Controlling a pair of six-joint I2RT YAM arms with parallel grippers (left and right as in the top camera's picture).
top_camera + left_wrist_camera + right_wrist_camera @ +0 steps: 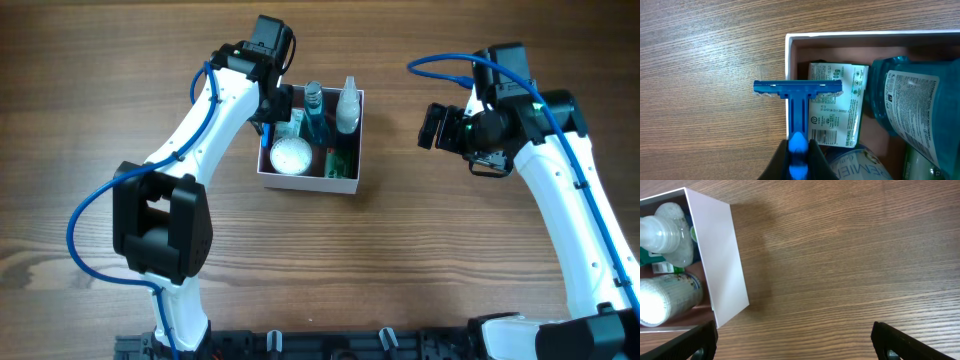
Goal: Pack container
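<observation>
Container (345,184), at the desk's (100,60) 12 o'clock, already holds bottles, a jar and a packet (837,107). Left tool (799,150) is clamped on a blue razor (799,89) straddling the container's 9 o'clock wall; released here, it may tip outside. Right tool (432,127) gapes wide, holding nothing.

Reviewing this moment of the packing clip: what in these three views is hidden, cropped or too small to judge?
- Blue plastic razor, left wrist view: its handle end is hidden between the shut left gripper fingers.
- Blue liquid bottle, left wrist view: cut off by the right edge; cap unseen.
- Square white-walled container, overhead: the left arm covers its left edge; labels inside are too small to read.
- Open right gripper, right wrist view: finger bases cut off by the bottom edge.
</observation>
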